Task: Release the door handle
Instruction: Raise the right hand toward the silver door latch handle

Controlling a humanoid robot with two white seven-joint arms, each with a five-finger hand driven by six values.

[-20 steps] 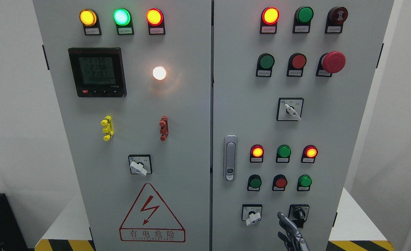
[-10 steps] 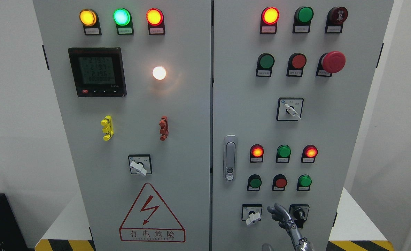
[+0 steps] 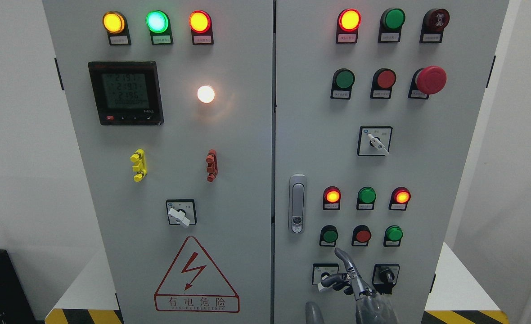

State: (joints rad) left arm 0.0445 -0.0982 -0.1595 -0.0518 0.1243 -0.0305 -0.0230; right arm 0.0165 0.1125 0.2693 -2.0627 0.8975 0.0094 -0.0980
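Although the task speaks of letting go of the door handle (image 3: 297, 204), the right hand (image 3: 353, 285) is nowhere on it: it shows at the bottom of the right cabinet door (image 3: 382, 157), below and to the right of the handle and clearly apart from it. The handle itself lies flush and upright in its recess near the door's left edge, just beside the seam between the two doors, and nothing grips it. One finger (image 3: 344, 258) of the hand points up toward the row of buttons lower than the handle, another curls left across the white selector switch (image 3: 326, 276); the fingers are spread and hold nothing. Judging by this, the release is already achieved, or the hand is placed low so as to stay clear of the handle. The left hand does not show.
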